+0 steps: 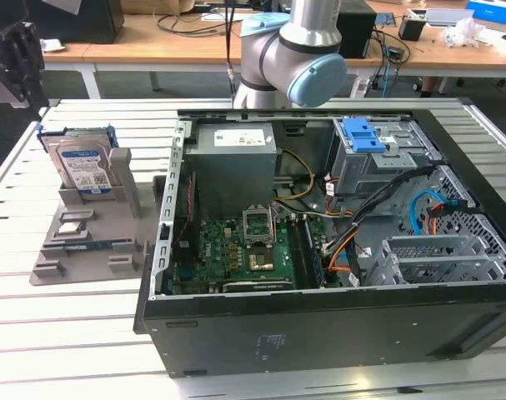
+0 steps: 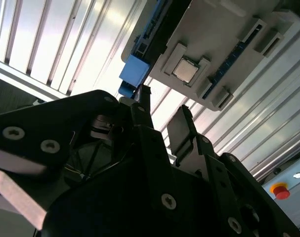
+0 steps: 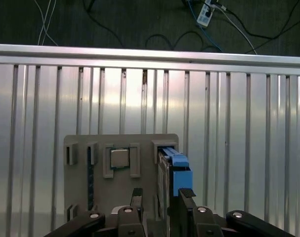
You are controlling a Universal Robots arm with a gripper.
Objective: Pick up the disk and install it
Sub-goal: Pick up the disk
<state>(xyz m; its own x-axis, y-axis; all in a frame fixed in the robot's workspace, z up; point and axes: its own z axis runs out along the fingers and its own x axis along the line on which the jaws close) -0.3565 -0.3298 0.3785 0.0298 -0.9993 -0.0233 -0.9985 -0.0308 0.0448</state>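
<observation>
my open pincer (image 3: 161,191) hangs above the disk (image 3: 178,168), standing on edge, thin side lined with my finger gap.

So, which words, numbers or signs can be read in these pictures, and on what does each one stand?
No text can be read with certainty.
The disk: its white-and-blue label bears print, too small to read.
The white sticker on the grey metal box: dark print, too small to read.
The black side of the computer case: faint white marks, too blurred to read.
</observation>
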